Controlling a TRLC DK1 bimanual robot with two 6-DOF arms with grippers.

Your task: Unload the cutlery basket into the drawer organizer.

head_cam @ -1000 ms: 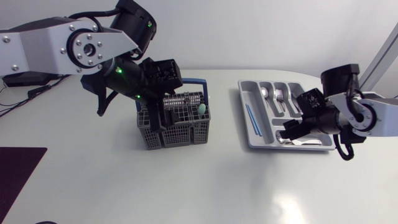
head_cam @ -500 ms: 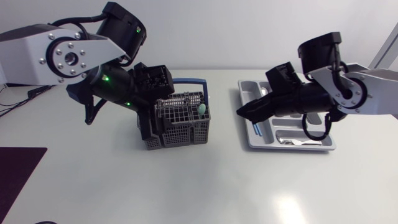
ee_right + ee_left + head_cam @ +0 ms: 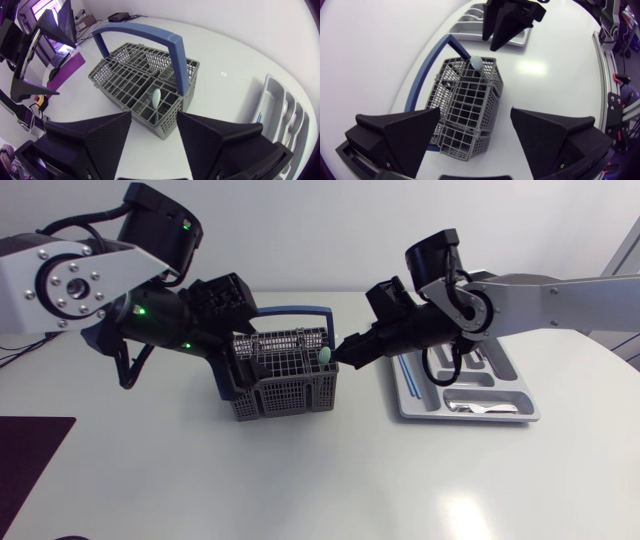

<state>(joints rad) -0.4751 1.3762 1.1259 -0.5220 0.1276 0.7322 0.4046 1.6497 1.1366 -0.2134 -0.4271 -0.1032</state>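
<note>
right gripper [image 3: 154, 117] hangs open just beside the cutlery basket [image 3: 290, 375], fingers spread, with the pale green handle [image 3: 156, 97] just ahead of the gap and untouched. that handle stands upright in the basket's corner toward the drawer organizer [image 3: 505, 412]. it is probably light, stiff, smooth plastic and a little slippery, so best pinched near its rounded top and drawn straight up. left gripper [image 3: 476, 114] is open, held above and off the basket's other end. mesh hides the piece's working end; i cannot tell spoon from fork.
</note>
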